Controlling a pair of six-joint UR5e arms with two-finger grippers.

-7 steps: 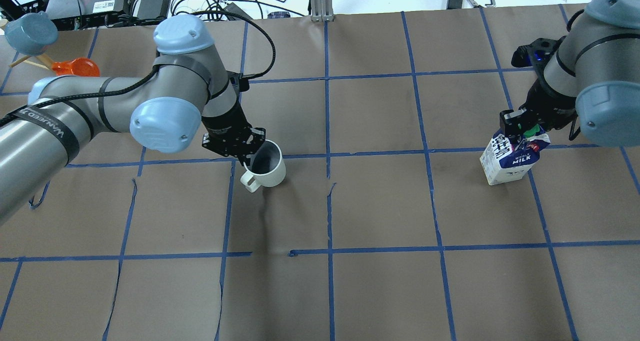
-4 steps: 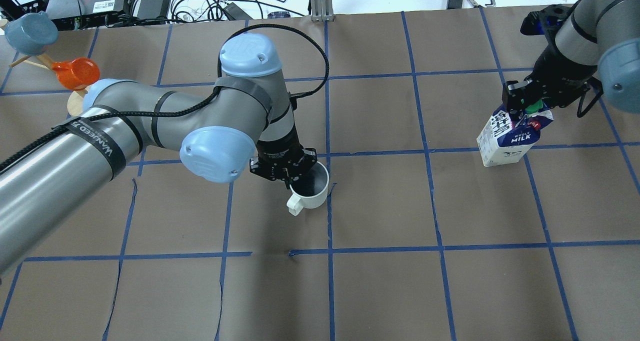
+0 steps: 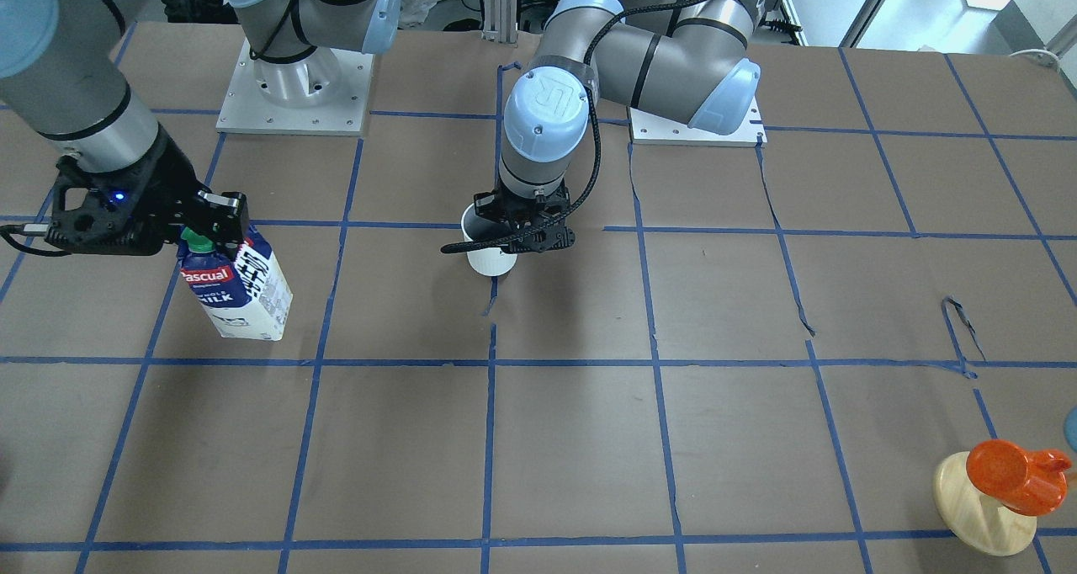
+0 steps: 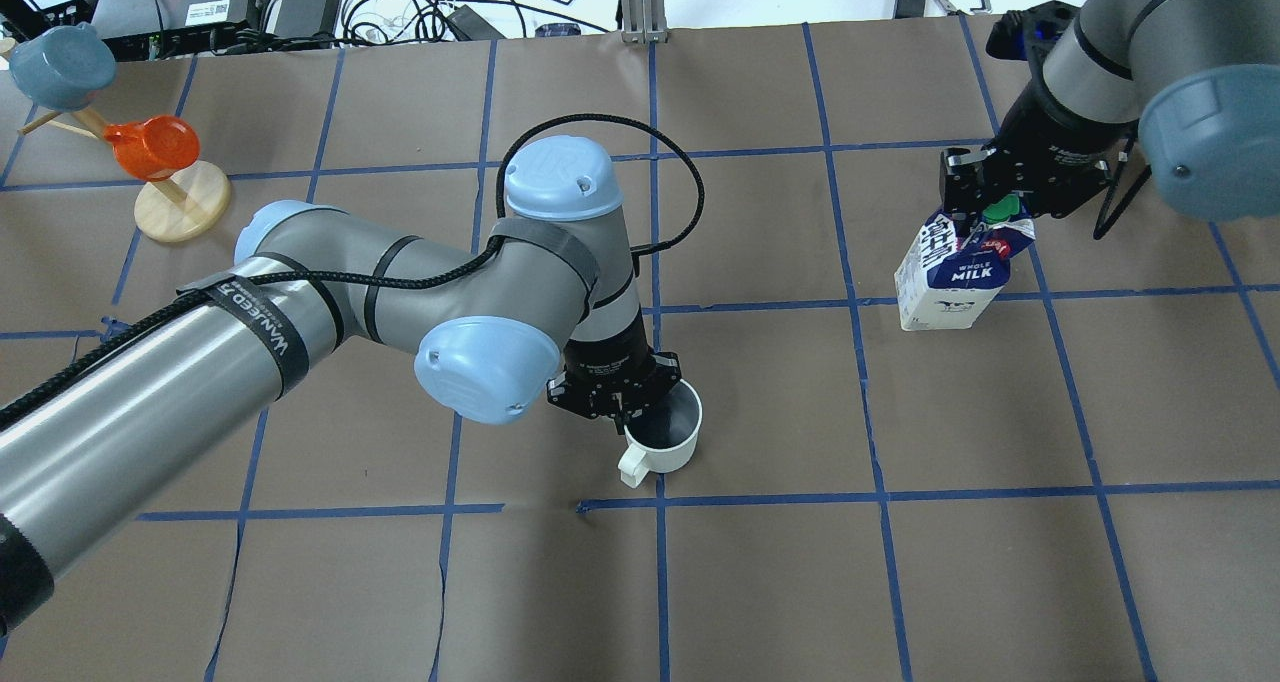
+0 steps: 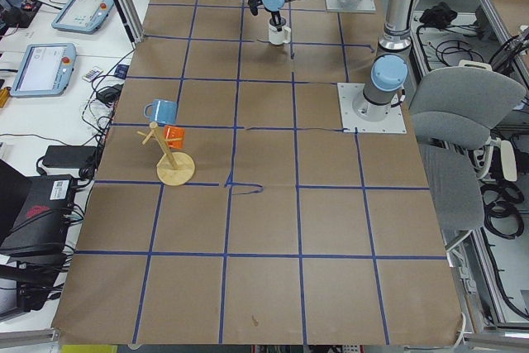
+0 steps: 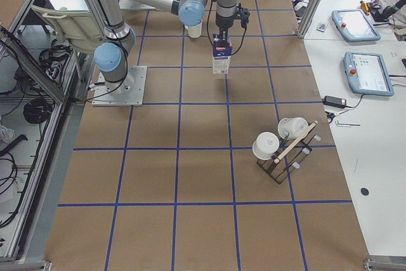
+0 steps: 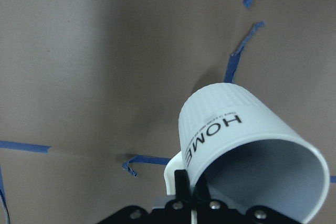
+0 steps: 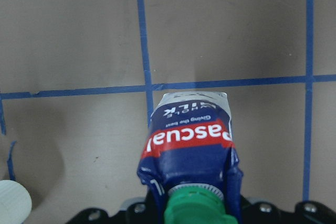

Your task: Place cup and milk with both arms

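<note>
Mid-bench, left jaws are pinching the cup (image 4: 672,440) by its rim; right jaws are clamping the top of the milk (image 4: 950,282).

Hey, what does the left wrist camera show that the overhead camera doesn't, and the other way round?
Only the left wrist view shows the dark HOME lettering and fine ribbing on the white cylindrical mug. Only the overhead view shows the right pincer gripping the blue and white milk carton at its top, plus the orange plastic cup on its wooden stand. Both show the left pincer clamped on the mug's rim beside its handle, over the brown paper table cover with blue tape lines.
</note>
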